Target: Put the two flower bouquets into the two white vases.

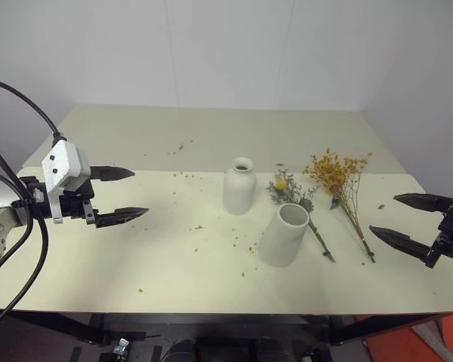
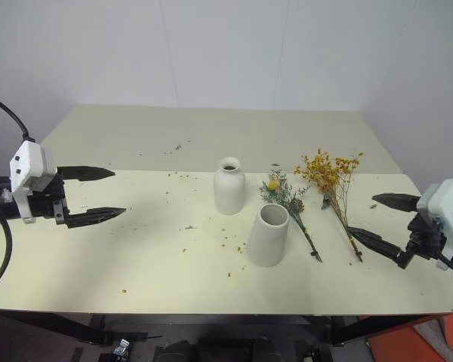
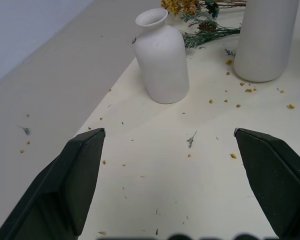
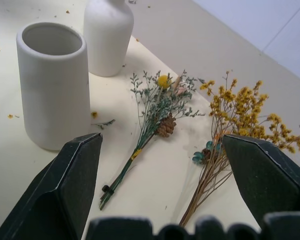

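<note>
1. We see the table (image 1: 98, 279) stretched across the lower half of the frame, pale and flecked with loose petals.
2. Centre frame, the bottle-shaped vase (image 1: 239, 185) stands upright, and just to its lower right is the cylinder vase (image 1: 284, 234), also upright, mouth open to us.
3. The grey-green sprig bunch (image 1: 291, 191) lies flat beside the cylinder vase, its yellow ball near the top, its stem running down past the cylinder's right side; whether stem and vase touch, we cannot quite tell.
4. Further right, the yellow-orange bunch (image 1: 337, 172) lies flat too, blossoms toward the upper frame, thin stems trailing to the lower right.
5. At the left edge, our left gripper (image 1: 119, 194) hovers above the table, fingers spread, grasping nothing.
6. At the right edge, our right gripper (image 1: 404, 223) is released as well, fingers wide apart, near the yellow-orange bunch's stem ends but apart from them.
</note>
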`<state>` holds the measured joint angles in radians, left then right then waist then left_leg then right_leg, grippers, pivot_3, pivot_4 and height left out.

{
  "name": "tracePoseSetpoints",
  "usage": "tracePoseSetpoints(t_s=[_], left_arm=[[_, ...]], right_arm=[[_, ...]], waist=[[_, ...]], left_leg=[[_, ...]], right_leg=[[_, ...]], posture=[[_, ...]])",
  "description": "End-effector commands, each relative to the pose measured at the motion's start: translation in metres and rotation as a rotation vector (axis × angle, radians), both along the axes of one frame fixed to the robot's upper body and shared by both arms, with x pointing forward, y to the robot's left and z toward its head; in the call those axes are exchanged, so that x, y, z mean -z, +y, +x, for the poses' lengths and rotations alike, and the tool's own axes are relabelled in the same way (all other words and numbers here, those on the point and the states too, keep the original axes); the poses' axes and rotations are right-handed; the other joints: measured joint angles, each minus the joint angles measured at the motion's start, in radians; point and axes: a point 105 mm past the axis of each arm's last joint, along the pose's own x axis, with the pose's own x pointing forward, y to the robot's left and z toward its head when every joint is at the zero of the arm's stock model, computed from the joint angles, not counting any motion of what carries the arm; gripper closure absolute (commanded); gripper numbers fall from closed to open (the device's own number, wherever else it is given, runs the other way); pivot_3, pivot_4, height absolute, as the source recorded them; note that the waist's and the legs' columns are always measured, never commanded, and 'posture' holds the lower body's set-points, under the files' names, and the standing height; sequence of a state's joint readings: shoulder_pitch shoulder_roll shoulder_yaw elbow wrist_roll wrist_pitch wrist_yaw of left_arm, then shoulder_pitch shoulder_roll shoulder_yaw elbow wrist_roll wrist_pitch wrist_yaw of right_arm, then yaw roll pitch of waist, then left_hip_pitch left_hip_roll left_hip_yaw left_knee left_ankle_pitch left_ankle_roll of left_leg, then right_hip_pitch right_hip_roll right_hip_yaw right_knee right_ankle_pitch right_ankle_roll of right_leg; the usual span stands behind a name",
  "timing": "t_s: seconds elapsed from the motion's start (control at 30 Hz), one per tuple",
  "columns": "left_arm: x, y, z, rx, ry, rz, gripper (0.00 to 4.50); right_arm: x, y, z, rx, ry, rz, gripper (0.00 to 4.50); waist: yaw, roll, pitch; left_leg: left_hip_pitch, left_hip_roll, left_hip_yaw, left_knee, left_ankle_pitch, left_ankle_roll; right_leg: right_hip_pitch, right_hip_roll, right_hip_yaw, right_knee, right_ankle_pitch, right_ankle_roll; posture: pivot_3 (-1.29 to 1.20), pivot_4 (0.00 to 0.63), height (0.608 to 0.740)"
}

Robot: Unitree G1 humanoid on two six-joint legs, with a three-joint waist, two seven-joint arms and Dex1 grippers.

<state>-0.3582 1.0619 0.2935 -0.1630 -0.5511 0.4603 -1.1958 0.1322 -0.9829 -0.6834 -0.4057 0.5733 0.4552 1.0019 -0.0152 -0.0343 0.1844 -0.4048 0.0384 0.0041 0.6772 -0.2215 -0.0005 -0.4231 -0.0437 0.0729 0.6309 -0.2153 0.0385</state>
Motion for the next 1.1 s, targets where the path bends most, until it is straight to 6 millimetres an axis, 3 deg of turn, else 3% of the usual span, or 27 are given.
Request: tracePoseSetpoints(t_s=[0.03,0.4,0.47,0.57,0.67,0.8,0.9,1.1], left_arm=[[-0.015,-0.002,-0.005,0.02,-0.048,0.018,0.0],[-0.015,-0.005,-0.006,0.038,-0.03,-0.002,0.0],[-0.014,-0.012,-0.006,0.078,-0.013,-0.015,0.0],[-0.009,-0.043,-0.012,0.255,0.041,-0.042,0.0],[-0.003,-0.075,-0.01,0.39,0.077,-0.024,0.0],[-0.002,-0.111,0.014,0.447,0.054,0.025,0.0],[0.004,-0.129,0.029,0.469,0.025,0.082,0.0],[0.016,-0.147,0.028,0.581,0.052,0.113,0.0]], right_arm=[[-0.015,0.0,-0.004,0.003,-0.05,-0.027,0.02],[-0.013,0.001,-0.003,0.005,-0.047,-0.025,0.02],[-0.011,0.0,0.001,0.017,-0.019,-0.03,0.02],[-0.009,0.002,0.012,0.014,0.036,-0.046,0.02],[-0.006,-0.001,0.026,0.047,0.096,-0.067,0.02],[0.003,-0.008,0.053,0.147,0.172,-0.119,0.02],[0.013,-0.018,0.079,0.268,0.223,-0.088,0.02],[0.029,-0.033,0.127,0.463,0.282,-0.011,0.02]], waist=[[0.0,0.0,0.0],[0.0,0.0,0.0],[0.0,0.0,0.0],[0.0,0.0,0.0],[0.003,0.0,0.0],[0.002,0.0,0.0],[-0.009,0.0,0.0],[-0.029,0.0,0.0]], left_leg=[[0.0,0.0,0.0,0.0,0.0,0.0],[0.0,0.0,0.0,0.0,0.0,0.0],[0.0,0.0,0.0,0.0,0.0,0.0],[0.0,0.0,0.0,0.0,0.0,0.0],[0.0,-0.001,0.0,0.001,0.0,0.0],[-0.002,-0.001,0.0,0.001,0.0,0.0],[-0.002,-0.002,0.0,0.001,0.0,0.0],[-0.003,-0.002,0.0,-0.001,0.0,0.0]], right_leg=[[0.0,0.0,0.0,0.0,0.0,0.0],[0.0,0.0,0.0,0.0,0.0,0.0],[0.0,0.0,0.0,0.0,0.0,0.0],[0.0,0.0,0.0,0.0,0.0,0.0],[0.001,0.0,0.0,0.0,0.0,0.0],[0.0,0.0,0.0,0.0,0.002,0.003],[-0.001,0.0,0.001,-0.001,0.004,0.005],[-0.003,0.0,0.002,-0.001,0.005,0.002]], posture=[[0.0,0.15,0.74],[0.0,0.15,0.74],[0.0,0.15,0.74],[0.0,0.15,0.74],[0.0,0.15,0.74],[0.0,0.15,0.74],[0.0,0.15,0.74],[0.0,0.15,0.74]])
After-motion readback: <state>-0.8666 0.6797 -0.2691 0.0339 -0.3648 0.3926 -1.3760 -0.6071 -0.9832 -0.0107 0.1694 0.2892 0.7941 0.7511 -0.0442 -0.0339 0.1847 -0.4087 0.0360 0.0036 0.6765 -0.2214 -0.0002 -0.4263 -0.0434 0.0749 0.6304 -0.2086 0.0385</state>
